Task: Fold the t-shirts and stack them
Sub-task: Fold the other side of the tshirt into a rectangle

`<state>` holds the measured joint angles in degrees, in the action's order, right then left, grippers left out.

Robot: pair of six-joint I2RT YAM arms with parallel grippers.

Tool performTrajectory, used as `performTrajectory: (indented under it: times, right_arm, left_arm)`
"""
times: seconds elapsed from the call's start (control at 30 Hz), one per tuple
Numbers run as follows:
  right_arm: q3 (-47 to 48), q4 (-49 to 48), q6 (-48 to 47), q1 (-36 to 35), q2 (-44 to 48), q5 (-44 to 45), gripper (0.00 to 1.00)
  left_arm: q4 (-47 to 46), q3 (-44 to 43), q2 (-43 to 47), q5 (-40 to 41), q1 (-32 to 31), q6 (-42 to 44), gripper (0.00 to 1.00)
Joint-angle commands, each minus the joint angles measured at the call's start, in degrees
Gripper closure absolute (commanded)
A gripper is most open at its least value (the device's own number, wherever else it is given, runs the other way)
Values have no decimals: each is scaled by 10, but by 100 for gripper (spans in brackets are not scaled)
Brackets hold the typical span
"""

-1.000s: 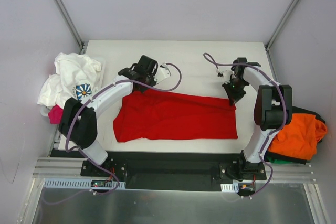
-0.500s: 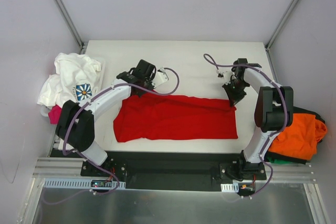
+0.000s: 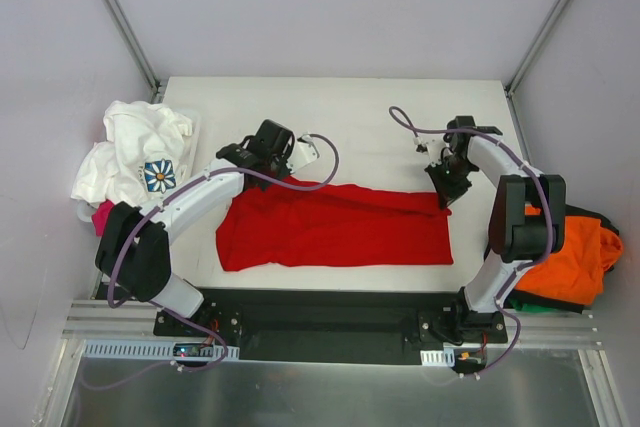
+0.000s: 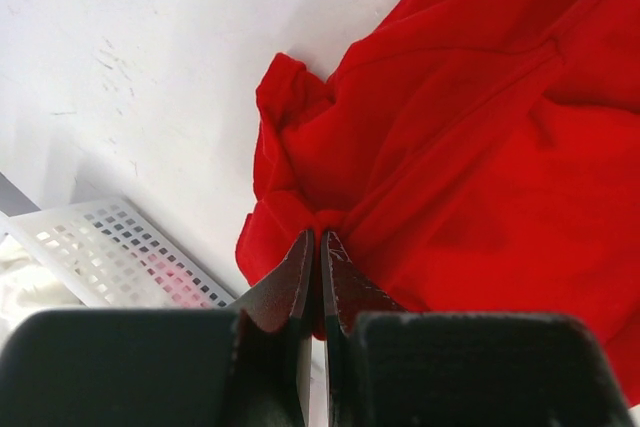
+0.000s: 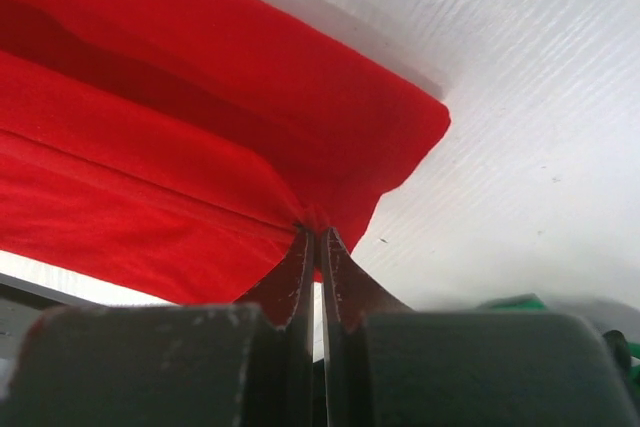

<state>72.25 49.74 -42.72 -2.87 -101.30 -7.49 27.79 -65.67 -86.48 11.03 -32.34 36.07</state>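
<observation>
– Since a second ago our left end effector (image 3: 262,169) has drawn back toward the near-left, dragging the far-left corner of the red t-shirt (image 3: 340,232) with it. Do we agree?

– We do. From above, the red t-shirt lies spread across the middle of the counter (image 3: 340,117), a long band running left to right. Our left end effector sits at its far-left corner, the right end effector (image 3: 441,192) at its far-right corner.

– And off to the sides?

– A white printed t-shirt (image 3: 140,152) is heaped at the left edge, an orange t-shirt (image 3: 570,257) hangs off the right.

– On the left wrist we see the left end effector (image 4: 320,247) pinched almost fully closed on a bunched fold of the red t-shirt (image 4: 480,167), which fans out up and to the right. A white perforated basket (image 4: 110,247) sits lower left.

– On the right wrist, the right end effector (image 5: 318,242) is likewise clamped on a crease of the red t-shirt (image 5: 150,177), just beside its corner, with the cloth stretching away to the left.
</observation>
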Motion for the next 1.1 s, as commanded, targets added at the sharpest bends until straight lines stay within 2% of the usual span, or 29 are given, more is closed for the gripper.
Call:
performTrajectory:
  times: [0.0,1.07]
  right_arm:
    - [-13,15,-13,0,29,-6,99]
    - [-27,12,-20,0,30,28,99]
  left_arm:
    - [13,5,26,21,-7,-11,100]
    - [50,57,-12,58,-59,-57,100]
